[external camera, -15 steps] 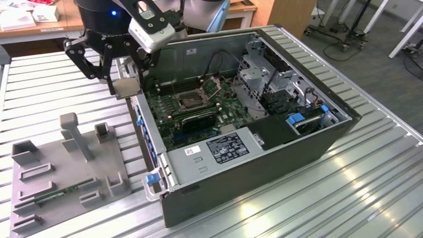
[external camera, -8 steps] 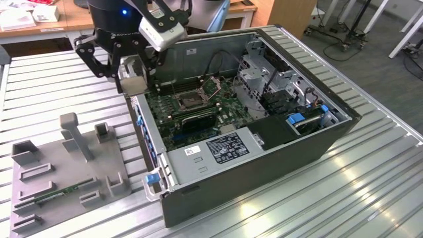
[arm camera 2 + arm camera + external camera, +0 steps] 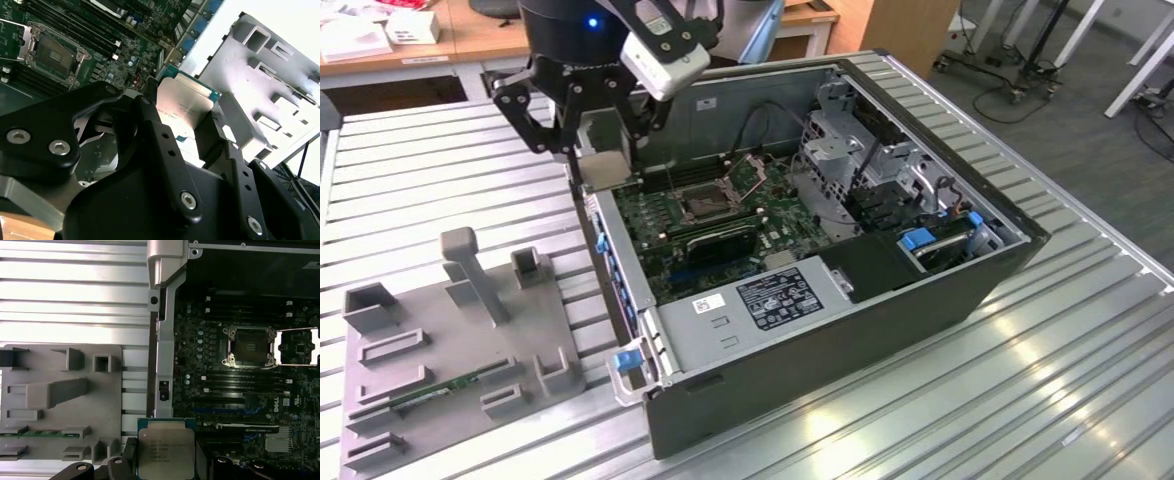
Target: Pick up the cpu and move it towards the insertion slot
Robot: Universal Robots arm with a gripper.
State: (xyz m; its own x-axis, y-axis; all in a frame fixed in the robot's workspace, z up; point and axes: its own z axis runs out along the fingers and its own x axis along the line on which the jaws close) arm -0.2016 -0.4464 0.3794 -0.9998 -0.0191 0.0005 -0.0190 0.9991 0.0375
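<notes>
Gripping the cpu (image 3: pixel 182 107) by two opposite edges, the gripper (image 3: pixel 604 160) has its black fingers (image 3: pixel 215 137) clamped on the chip, one on each side. The pale metal face is turned up towards both wrist cameras, and the green rim shows at its far edge. The chip hangs in the air, touching nothing else, over the side wall of the open computer case (image 3: pixel 881 330). That wall faces the grey fixture tray (image 3: pixel 494 345), so the chip is between the tray and the motherboard and clear of both.

The insertion slot (image 3: pixel 707 203) is a square socket with a dark centre and a silver frame, set in the green board on the floor of the case. It appears open, with nothing sitting in it. From the fingers it lies further into the case, towards the exterior view's right and lower down. A band of board and the long black memory slots (image 3: pixel 240 382) lie between it and the chip. In the first wrist view the chip (image 3: pixel 166 450) and the socket (image 3: pixel 249 345) look squared to each other, edges roughly parallel, so I judge the gap to be mostly sideways and downward rather than a matter of turning.

The case stands mid-table (image 3: pixel 1067 380), and the tray sits by the table edge at the exterior view's left. A thin green memory stick (image 3: pixel 447 388) lies in one of the tray's holders.
</notes>
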